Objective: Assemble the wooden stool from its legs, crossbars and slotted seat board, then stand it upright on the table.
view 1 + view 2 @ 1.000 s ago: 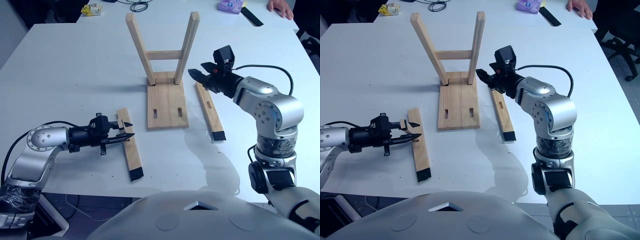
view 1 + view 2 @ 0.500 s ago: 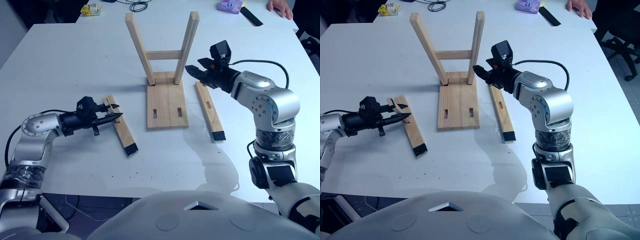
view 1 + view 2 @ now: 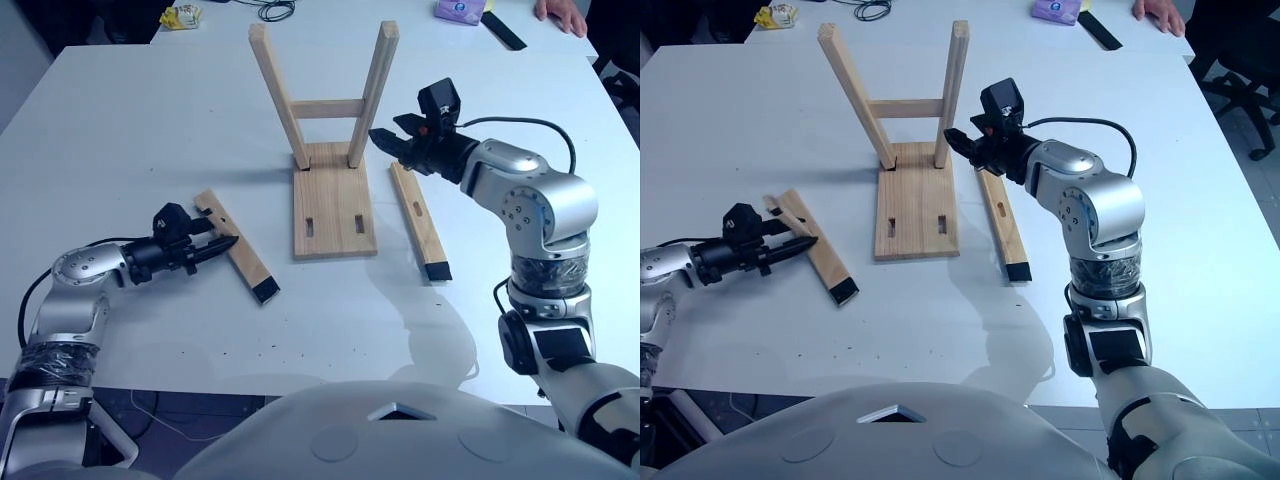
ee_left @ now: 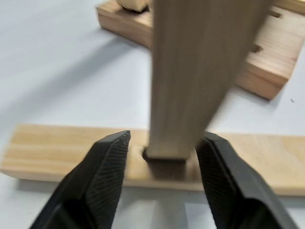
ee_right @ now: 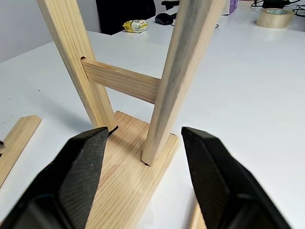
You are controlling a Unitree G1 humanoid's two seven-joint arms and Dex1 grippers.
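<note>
The slotted seat board (image 3: 334, 222) lies flat mid-table. Two legs (image 3: 372, 95) stand in it, joined by a crossbar (image 3: 328, 109). My right gripper (image 3: 385, 140) is open above the table just right of the right standing leg (image 5: 183, 67), fingers pointing at it, not touching it. A loose leg (image 3: 420, 220) lies just right of the board. Another loose leg (image 3: 240, 258) lies slanted to the left. A short crossbar (image 4: 190, 71) stands up from its slot, and my left gripper (image 4: 164, 138) is opening around that piece low over the table.
At the table's far edge are a yellow packet (image 3: 183, 15), cables (image 3: 280, 8), a purple packet (image 3: 460, 10), a black strip (image 3: 505, 35) and a person's hand (image 3: 565, 12). White tabletop (image 3: 130, 130) lies open to the left and front.
My left gripper has dragged the left loose leg away from the board to the left and turned it slantwise. My right gripper has moved in closer to the right standing leg.
</note>
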